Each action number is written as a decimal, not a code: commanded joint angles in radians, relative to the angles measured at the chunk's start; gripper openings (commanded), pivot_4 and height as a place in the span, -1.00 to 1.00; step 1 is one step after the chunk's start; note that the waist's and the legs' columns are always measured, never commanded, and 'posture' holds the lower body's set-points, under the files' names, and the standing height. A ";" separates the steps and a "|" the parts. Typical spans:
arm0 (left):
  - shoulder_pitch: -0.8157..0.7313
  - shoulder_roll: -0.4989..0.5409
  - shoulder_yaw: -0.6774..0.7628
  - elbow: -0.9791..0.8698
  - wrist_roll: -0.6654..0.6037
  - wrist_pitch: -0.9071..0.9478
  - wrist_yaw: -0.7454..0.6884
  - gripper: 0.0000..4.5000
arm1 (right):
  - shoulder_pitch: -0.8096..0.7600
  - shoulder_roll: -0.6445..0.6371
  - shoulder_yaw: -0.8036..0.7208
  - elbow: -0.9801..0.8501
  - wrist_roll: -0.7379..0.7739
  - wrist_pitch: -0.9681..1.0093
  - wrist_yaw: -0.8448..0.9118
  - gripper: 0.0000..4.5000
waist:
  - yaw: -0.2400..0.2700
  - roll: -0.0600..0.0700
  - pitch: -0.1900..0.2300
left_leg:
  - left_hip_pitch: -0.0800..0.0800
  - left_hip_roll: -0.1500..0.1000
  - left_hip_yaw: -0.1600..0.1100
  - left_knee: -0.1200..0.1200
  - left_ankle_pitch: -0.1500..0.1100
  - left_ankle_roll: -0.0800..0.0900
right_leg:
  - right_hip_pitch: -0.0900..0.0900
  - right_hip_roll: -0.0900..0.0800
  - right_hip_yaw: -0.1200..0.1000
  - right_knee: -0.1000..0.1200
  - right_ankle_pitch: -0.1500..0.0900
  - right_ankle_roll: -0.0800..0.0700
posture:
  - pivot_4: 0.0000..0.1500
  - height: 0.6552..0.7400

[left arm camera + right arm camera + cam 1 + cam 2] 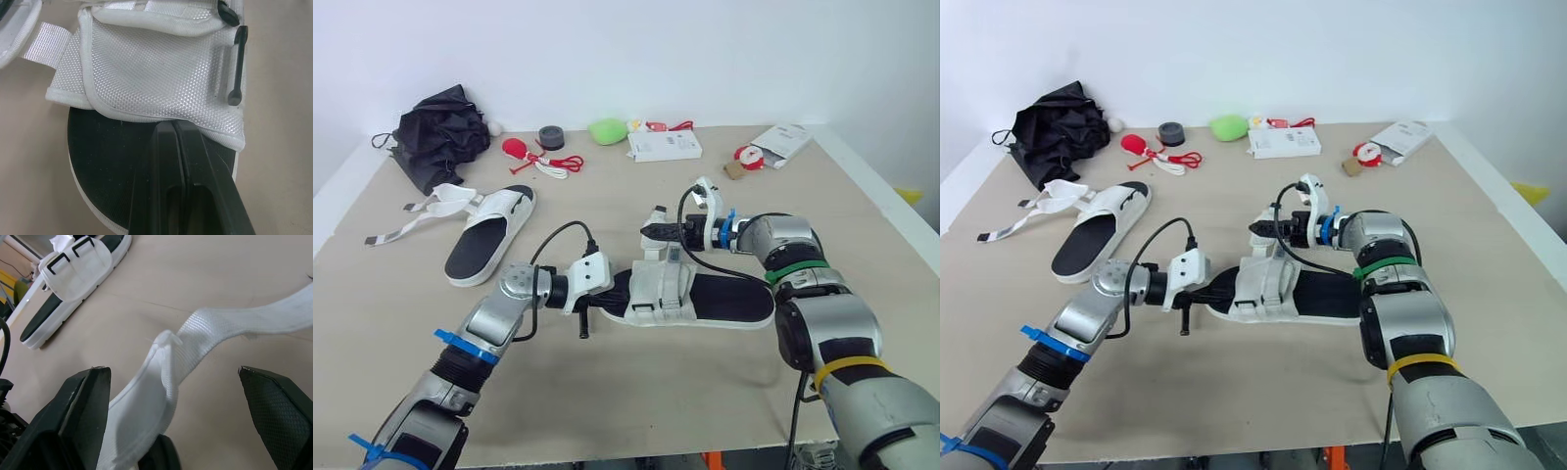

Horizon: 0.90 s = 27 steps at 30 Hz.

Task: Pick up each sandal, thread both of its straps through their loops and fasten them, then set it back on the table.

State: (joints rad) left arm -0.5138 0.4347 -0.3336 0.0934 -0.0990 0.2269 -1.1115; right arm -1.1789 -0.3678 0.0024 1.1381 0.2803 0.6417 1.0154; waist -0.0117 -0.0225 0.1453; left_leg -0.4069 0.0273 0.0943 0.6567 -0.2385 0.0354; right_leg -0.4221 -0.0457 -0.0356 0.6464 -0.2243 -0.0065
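**2 soft sandals, 0 in hand**

The far sandal (489, 235) lies in the upper left of the frame, flat on the surface (636, 392), with its straps trailing loose to the left. Its white upper carries 2 black loops (61, 265).

At centre, the near sandal (724, 299) also rests on the surface. The left gripper (174, 128) has its fingers (164, 161) pressed together with nothing between them, lying over the black footbed just short of the white upper. To the right, the right gripper (170, 372) has its fingers (78, 406) spread wide. A woven strap (215, 335) runs between them, not pinched.

Handling, as a judgement: each sandal looks light, with a fairly stiff sole that suits a grip at the edge. The straps are limp webbing that will fold and twist, so they are best pinched close to the free tip to steer them through a loop.

Count: 2 sandals. Along the top edge sit 1 black bundle (440, 132), 1 tape roll (551, 136), 1 green lump (605, 130) and 2 white boxes (664, 146).
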 commanded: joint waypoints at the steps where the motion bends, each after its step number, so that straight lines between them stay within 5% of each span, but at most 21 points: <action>1: 0.063 0.027 -0.062 0.048 0.038 0.061 -0.018 -1.00 | -0.062 0.010 -0.041 0.010 -0.001 -0.037 0.000 0.98 | -0.007 0.000 0.000 | 0.000 0.000 0.000 0.000 0.000 0.000 | 0.000 0.000 0.000 0.000 0.000 0.000 | 1.00 1.00; 20: 0.085 0.025 -0.073 0.028 0.031 0.070 0.003 -1.00 | -0.125 0.049 -0.098 0.083 -0.050 -0.128 -0.060 0.98 | -0.008 0.000 0.000 | 0.000 0.000 0.000 0.000 0.000 -0.001 | 0.000 -0.001 0.000 0.000 0.000 0.000 | 1.00 1.00; 24: 0.084 0.024 -0.075 0.029 0.030 0.069 0.006 -1.00 | -0.117 0.055 -0.140 0.083 -0.028 -0.134 -0.066 0.43 | -0.008 0.000 0.000 | 0.000 0.000 0.000 0.000 0.000 -0.001 | 0.000 -0.001 0.000 0.000 0.000 0.000 | 1.00 1.00; 27: 0.085 0.023 -0.078 0.028 0.028 0.068 0.009 -1.00 | -0.111 0.055 -0.160 0.074 -0.025 -0.136 -0.058 -0.24 | -0.008 0.000 0.000 | 0.000 0.000 0.000 0.000 0.000 -0.001 | 0.000 -0.001 0.000 0.000 0.000 0.000 | 1.00 1.00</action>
State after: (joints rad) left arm -0.4894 0.4423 -0.3321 0.0654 -0.1175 0.2442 -1.0784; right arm -1.2737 -0.3093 -0.1305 1.2332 0.2322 0.5199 0.9474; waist -0.0202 -0.0223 0.1452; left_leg -0.4064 0.0271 0.0945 0.6566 -0.2382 0.0340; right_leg -0.4216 -0.0464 -0.0354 0.6467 -0.2242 -0.0067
